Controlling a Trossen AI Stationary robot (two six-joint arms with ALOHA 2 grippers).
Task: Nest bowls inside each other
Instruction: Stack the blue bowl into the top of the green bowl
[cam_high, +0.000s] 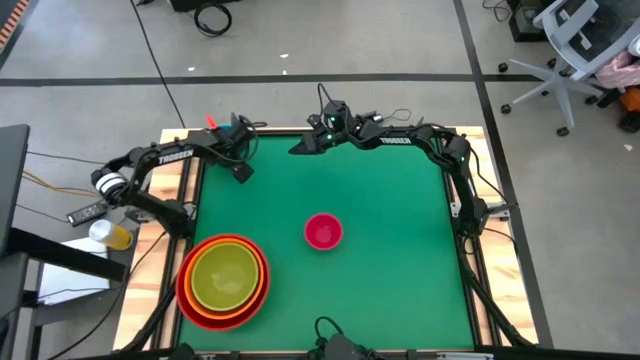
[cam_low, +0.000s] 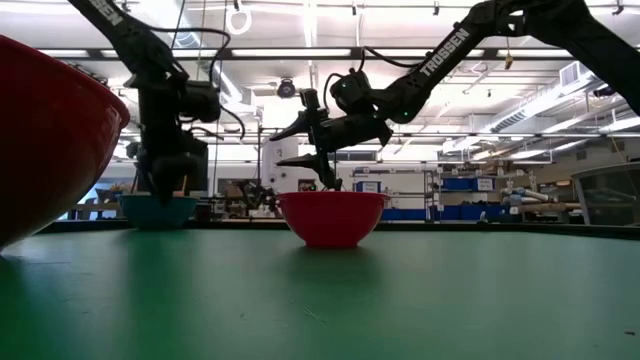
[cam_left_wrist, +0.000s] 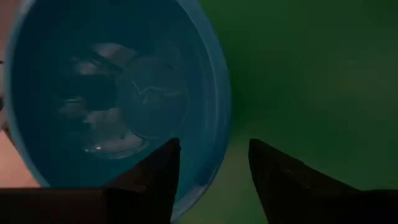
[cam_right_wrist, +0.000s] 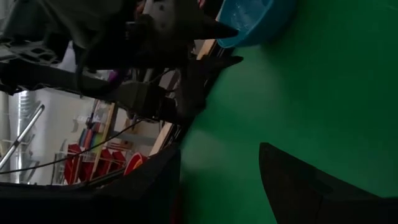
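Note:
The blue bowl (cam_left_wrist: 118, 93) stands upright on its base at the far left corner of the green table (cam_high: 400, 220), also seen in the low view (cam_low: 158, 210). My left gripper (cam_left_wrist: 212, 143) hangs over it, open and pointing steeply down. One finger is over the bowl's inside and the other over the table outside its rim. The pink bowl (cam_high: 323, 231) stands alone at mid-table. The yellow-green bowl (cam_high: 222, 275) sits inside the orange one, both inside the red bowl (cam_high: 190, 300), at the near left. My right gripper (cam_high: 297, 148) hovers open at the far middle. My left gripper has its two fingers on either side of the blue bowl's rim (cam_left_wrist: 217, 124), coming from above at a slant. I cannot tell whether either finger touches the rim. The bowl stands on the table.
Wooden rails (cam_high: 185, 185) border the table on the left and right. The stack of three bowls rises high at the near left (cam_low: 50, 140). Open green surface lies to the right of the pink bowl.

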